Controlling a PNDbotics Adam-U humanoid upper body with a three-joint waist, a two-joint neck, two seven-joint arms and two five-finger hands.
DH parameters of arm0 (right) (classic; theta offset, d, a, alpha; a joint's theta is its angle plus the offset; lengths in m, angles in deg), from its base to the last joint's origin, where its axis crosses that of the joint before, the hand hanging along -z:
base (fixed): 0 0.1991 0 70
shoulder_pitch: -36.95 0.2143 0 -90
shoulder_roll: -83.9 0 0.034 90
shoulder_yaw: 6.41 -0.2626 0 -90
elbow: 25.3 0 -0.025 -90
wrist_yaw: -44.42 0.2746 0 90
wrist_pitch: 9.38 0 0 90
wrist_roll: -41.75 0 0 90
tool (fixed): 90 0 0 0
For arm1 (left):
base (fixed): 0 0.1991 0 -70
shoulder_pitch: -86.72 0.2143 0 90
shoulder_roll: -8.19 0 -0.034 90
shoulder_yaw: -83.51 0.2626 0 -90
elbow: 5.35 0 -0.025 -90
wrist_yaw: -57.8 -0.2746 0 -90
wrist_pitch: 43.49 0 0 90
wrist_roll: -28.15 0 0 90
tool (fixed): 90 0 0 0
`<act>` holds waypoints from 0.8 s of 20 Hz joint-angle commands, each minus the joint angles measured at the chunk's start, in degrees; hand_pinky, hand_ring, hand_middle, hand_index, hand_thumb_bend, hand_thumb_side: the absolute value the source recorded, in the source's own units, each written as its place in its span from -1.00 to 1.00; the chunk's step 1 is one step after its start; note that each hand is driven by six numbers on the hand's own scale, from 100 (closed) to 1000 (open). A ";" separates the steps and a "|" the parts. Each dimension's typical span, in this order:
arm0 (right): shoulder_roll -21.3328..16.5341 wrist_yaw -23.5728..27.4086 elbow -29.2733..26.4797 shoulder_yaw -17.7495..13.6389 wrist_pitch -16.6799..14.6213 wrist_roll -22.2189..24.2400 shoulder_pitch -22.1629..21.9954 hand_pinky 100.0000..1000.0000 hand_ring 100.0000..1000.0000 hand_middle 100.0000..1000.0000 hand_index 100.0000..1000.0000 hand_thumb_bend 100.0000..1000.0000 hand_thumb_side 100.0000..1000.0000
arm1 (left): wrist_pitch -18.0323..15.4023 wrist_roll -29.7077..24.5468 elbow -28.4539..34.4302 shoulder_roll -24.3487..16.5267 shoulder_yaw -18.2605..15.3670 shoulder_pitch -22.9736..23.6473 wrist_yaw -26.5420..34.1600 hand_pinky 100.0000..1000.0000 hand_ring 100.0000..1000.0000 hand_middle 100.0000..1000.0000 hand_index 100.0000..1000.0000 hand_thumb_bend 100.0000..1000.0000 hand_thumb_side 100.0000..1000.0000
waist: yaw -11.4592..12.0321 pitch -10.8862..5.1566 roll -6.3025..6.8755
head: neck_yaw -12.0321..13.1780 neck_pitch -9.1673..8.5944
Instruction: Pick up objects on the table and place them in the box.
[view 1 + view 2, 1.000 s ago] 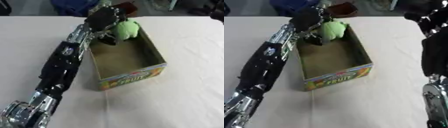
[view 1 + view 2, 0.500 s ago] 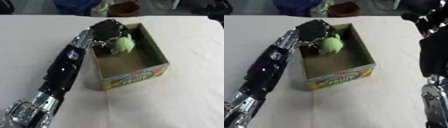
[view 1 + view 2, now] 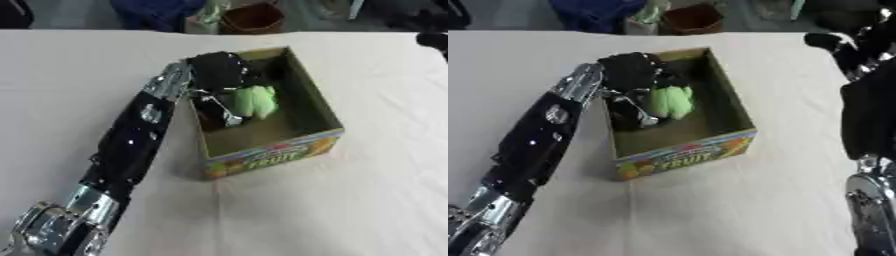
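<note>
Left hand (image 3: 220,75) fingers open beside green object (image 3: 252,101) inside box (image 3: 319,107); only right-eye view shows right arm (image 3: 870,100).

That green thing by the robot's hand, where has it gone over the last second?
The left hand has carried the green object from above the far rim of the fruit box down inside it, toward the near end. Its fingers have opened beside the object; it has been let go. The box stayed where it was on the white table, and the right arm remained raised at the right side.
</note>
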 commanded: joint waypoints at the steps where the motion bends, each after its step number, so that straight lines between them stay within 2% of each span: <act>1: -0.42 -0.14 -1.16 -0.22 0.06 -0.14 0.32 0.27 0.35 -0.04 0.67 -1.00 0.93 | 1.88 0.54 1.46 -0.74 -0.65 -0.59 1.21 0.36 0.56 0.65 0.97 0.56 1.00 | 0.28 -1.21 -0.08 | -0.56 -0.51; 5: -0.78 -0.33 -1.16 -0.38 -0.10 -0.29 0.10 0.27 0.35 -0.04 0.67 -1.00 0.93 | 4.38 3.50 2.89 -1.23 -1.37 -0.31 4.04 0.34 0.53 0.60 0.91 0.43 1.00 | 0.89 -1.29 -0.10 | -1.01 0.13; 8: -1.21 -0.49 -1.16 -0.73 -0.36 -0.73 -0.15 0.27 0.35 -0.03 0.67 -1.00 0.93 | 5.61 5.91 5.65 -2.05 -2.00 -0.15 8.32 0.30 0.50 0.54 0.84 0.32 0.86 | 1.48 -1.37 -0.05 | -1.38 0.45; 9: -1.37 -0.56 -1.16 -0.90 -0.50 -0.93 -0.25 0.27 0.35 -0.03 0.66 -1.00 0.93 | 6.56 6.78 7.03 -2.30 -2.54 0.07 10.83 0.26 0.46 0.45 0.73 0.06 0.75 | 1.80 -1.41 -0.01 | -1.56 0.51; 10: -1.60 -0.64 -1.16 -1.10 -0.72 -1.17 -0.37 0.27 0.35 -0.03 0.66 -1.00 0.93 | 7.64 7.25 8.56 -2.60 -2.89 0.41 14.11 0.26 0.46 0.45 0.73 0.03 0.74 | 2.14 -1.44 0.04 | -1.81 0.55; 11: -1.85 -0.72 -1.16 -1.30 -1.04 -1.37 -0.48 0.27 0.34 -0.03 0.66 -1.00 0.94 | 8.77 6.95 10.06 -2.93 -3.06 0.69 17.62 0.25 0.44 0.40 0.70 -0.27 0.66 | 2.53 -1.48 0.08 | -2.11 0.72; 12: -2.09 -0.77 -1.16 -1.49 -1.46 -1.55 -0.58 0.27 0.34 -0.03 0.66 -1.00 0.94 | 9.99 5.95 11.72 -3.32 -3.03 0.87 21.43 0.25 0.44 0.40 0.70 -0.29 0.65 | 2.89 -1.52 0.12 | -2.36 0.93; 13: -2.28 -0.77 -1.16 -1.62 -1.83 -1.69 -0.61 0.27 0.34 -0.03 0.66 -1.00 0.94 | 10.98 4.48 13.52 -3.74 -2.75 0.94 25.25 0.25 0.43 0.37 0.68 -0.44 0.62 | 3.15 -1.58 0.14 | -2.54 1.18; 14: -2.41 -0.71 -1.16 -1.71 -2.14 -1.82 -0.61 0.27 0.34 -0.03 0.65 -1.00 0.94 | 11.90 2.88 15.62 -4.14 -2.46 1.00 29.37 0.25 0.42 0.35 0.67 -0.49 0.61 | 3.35 -1.63 0.14 | -2.67 1.33; 15: -2.54 -0.64 -1.16 -1.78 -2.39 -1.94 -0.61 0.27 0.34 -0.03 0.65 -1.00 0.94 | 13.06 1.33 17.85 -4.52 -2.33 1.08 33.77 0.22 0.38 0.27 0.61 -0.81 0.54 | 3.56 -1.69 0.12 | -2.84 1.38; 16: -2.66 -0.59 -1.16 -1.85 -2.59 -2.02 -0.64 0.27 0.34 -0.03 0.65 -1.00 0.94 | 14.63 -0.02 20.07 -4.87 -2.35 1.19 38.52 0.19 0.35 0.22 0.58 -0.97 0.50 | 3.80 -1.77 0.09 | -3.01 1.42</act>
